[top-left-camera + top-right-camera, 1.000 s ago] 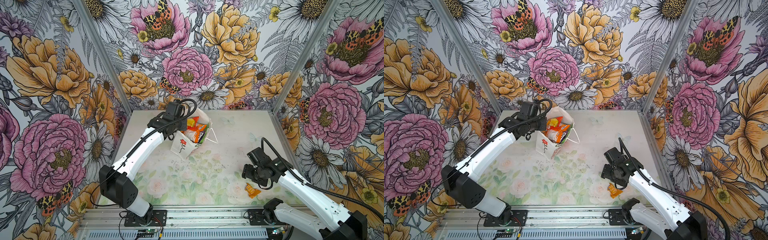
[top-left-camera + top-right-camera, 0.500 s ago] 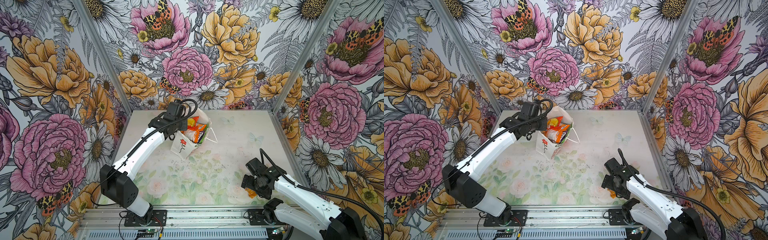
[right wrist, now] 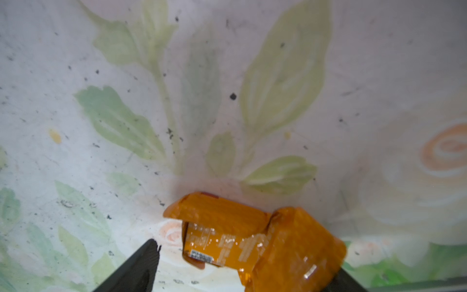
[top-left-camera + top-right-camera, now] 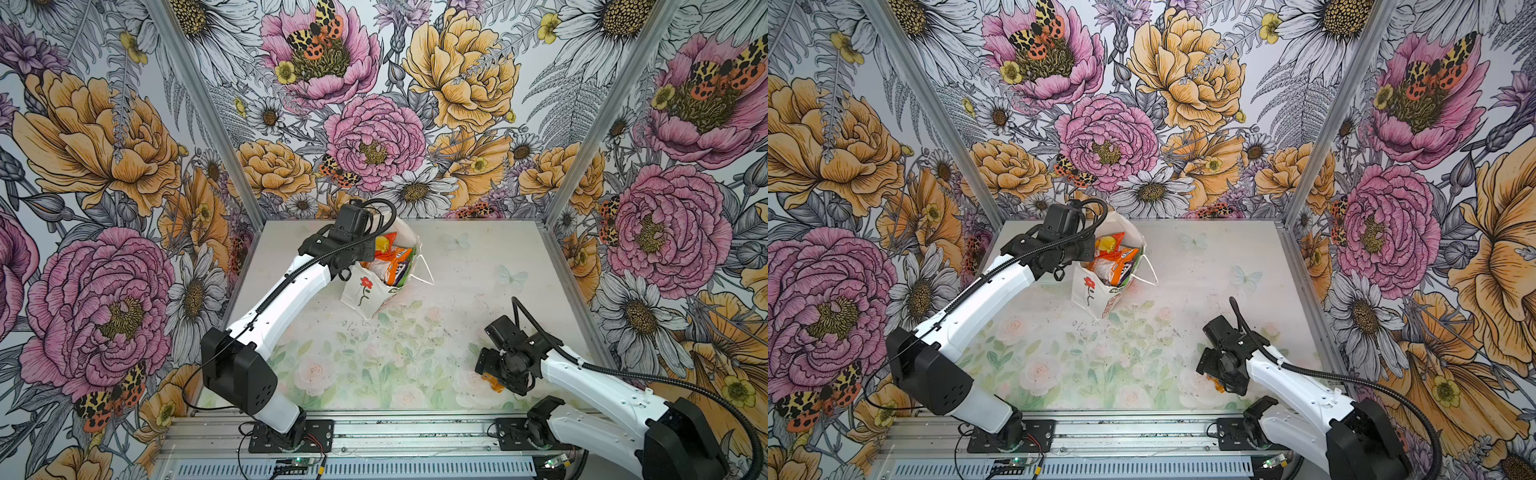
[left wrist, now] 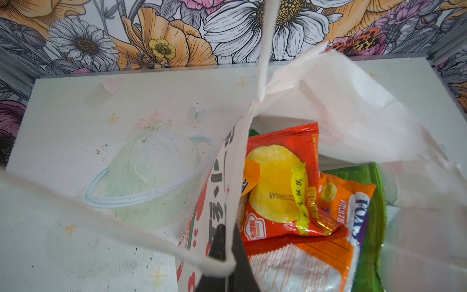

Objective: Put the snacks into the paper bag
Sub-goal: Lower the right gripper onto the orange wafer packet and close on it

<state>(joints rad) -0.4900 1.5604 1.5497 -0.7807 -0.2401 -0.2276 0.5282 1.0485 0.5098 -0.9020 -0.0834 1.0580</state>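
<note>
The paper bag (image 4: 365, 291) (image 4: 1090, 286) stands at the back left, white with a red flower, its mouth open. My left gripper (image 5: 226, 240) is shut on its near rim, one finger inside and one outside. In the bag lie several snacks: a red-orange packet (image 5: 278, 184), a FOX'S packet (image 5: 358, 209), a green one (image 5: 371, 252) and an orange-white one (image 5: 298, 268). A small orange wrapper (image 3: 252, 235) (image 4: 494, 381) (image 4: 1219, 386), folded double, lies on the table at the front right. My right gripper (image 3: 247, 268) (image 4: 492, 376) is open around it, low over the table, one finger clear of it.
The bag's loose cord handle (image 4: 424, 270) hangs out toward the middle. Flowered walls close the back and both sides. A metal rail (image 4: 374, 428) with both arm bases runs along the front edge, just in front of the orange wrapper.
My right gripper has dropped and shifted over the orange wrapper, which lay uncovered beside it a second ago. The left arm and the bag have not moved.
</note>
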